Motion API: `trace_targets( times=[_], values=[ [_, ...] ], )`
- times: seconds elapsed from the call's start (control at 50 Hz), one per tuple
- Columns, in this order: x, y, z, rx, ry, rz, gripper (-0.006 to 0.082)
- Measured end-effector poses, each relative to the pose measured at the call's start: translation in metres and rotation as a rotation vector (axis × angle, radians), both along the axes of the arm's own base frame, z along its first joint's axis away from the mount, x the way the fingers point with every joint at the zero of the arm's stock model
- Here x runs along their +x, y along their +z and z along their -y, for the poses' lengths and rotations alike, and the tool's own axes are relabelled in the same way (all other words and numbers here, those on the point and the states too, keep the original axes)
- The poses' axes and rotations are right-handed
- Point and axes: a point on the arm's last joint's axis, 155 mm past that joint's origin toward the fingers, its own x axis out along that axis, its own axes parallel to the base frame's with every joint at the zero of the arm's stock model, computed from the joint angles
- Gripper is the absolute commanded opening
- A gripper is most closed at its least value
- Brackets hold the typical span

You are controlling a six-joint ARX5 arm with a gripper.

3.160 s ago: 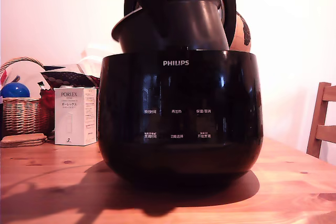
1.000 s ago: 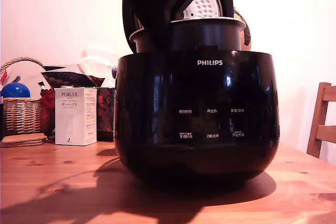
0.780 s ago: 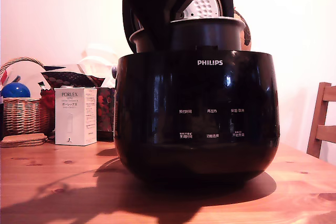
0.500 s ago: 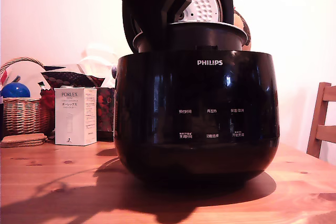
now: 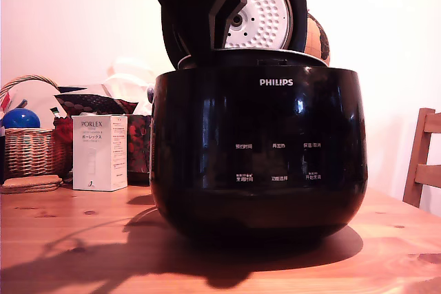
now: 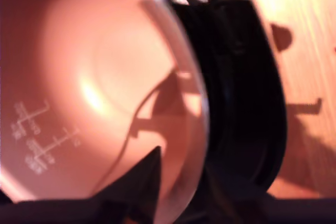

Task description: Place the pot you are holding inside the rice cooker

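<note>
Pot (image 5: 255, 54) almost seated in rice cooker (image 5: 258, 149) | tool (image 5: 200, 46) pinching its rim | I would open slowly, then lift straight.

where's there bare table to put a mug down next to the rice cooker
Free wood lies in front of the rice cooker, though in shadow, and between the cooker and the chair at the exterior view's right. The exterior view's left is crowded: white box, wicker basket and coasters, with only the table strip in front of them bare.
</note>
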Motion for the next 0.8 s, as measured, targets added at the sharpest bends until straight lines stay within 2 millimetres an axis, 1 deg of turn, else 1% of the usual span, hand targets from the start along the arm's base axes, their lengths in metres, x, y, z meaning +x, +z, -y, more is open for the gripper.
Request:
trace_targets(
  times=[0.26, 0.32, 0.34, 0.38, 0.4, 0.46, 0.48, 0.52, 0.54, 0.6, 0.62, 0.8],
  values=[
    [0.0, 0.0, -0.001, -0.007, 0.036, -0.004, 0.0221],
    [-0.001, 0.0, -0.001, -0.013, 0.062, -0.006, 0.0221],
    [-0.001, 0.0, -0.001, -0.026, 0.107, -0.01, 0.0221],
    [-0.001, 0.0, -0.001, -0.025, 0.106, -0.01, 0.0221],
    [-0.002, 0.0, -0.001, -0.035, 0.143, -0.013, 0.0221],
    [-0.002, 0.0, -0.002, -0.034, 0.144, -0.015, 0.0221],
    [-0.002, 0.0, -0.002, -0.047, 0.188, -0.017, 0.0221],
    [-0.003, 0.0, -0.001, -0.046, 0.187, -0.019, 0.0221],
    [-0.003, 0.0, -0.001, -0.056, 0.22, -0.022, 0.0221],
    [-0.005, 0.0, 0.001, -0.057, 0.215, -0.026, 0.0221],
    [-0.006, 0.0, 0.001, -0.069, 0.25, -0.03, 0.0221],
    [-0.012, -0.001, 0.006, -0.09, 0.293, -0.044, 0.0221]
  ],
)
